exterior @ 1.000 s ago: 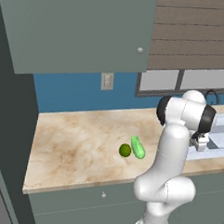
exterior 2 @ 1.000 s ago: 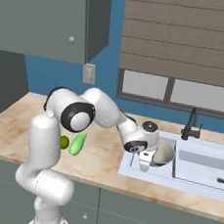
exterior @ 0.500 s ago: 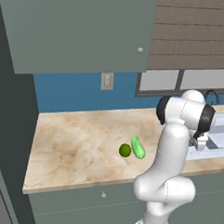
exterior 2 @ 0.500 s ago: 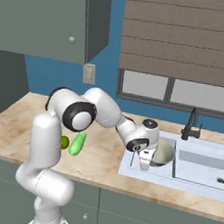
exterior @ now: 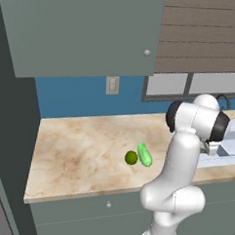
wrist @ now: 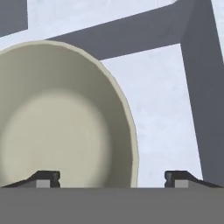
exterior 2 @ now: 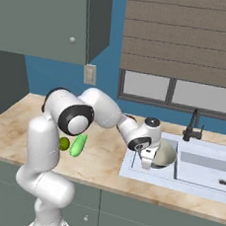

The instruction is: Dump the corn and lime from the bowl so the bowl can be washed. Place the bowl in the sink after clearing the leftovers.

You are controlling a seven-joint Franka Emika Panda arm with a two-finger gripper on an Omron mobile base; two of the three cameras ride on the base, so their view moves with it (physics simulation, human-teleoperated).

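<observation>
Wall [exterior: 81,95]: blue, behind the counter.
Outlet [exterior: 112,84]: pale plate on the wall, below the upper cabinet.
Upper cabinet [exterior: 85,30]: grey-green, flat door, small round knob [exterior: 147,53].
Counter [exterior: 83,152]: beige marbled top, running along the wall.
Lower cabinets [exterior 2: 138,217]: grey-green fronts under the counter.
Window [exterior 2: 186,96]: grey frame, above the counter.
Blind [exterior 2: 188,36]: brown horizontal slats, covering the upper part of the window.
Tall panel [exterior: 11,133]: dark grey, at the counter's left end.
Light: even, soft shadows.
</observation>
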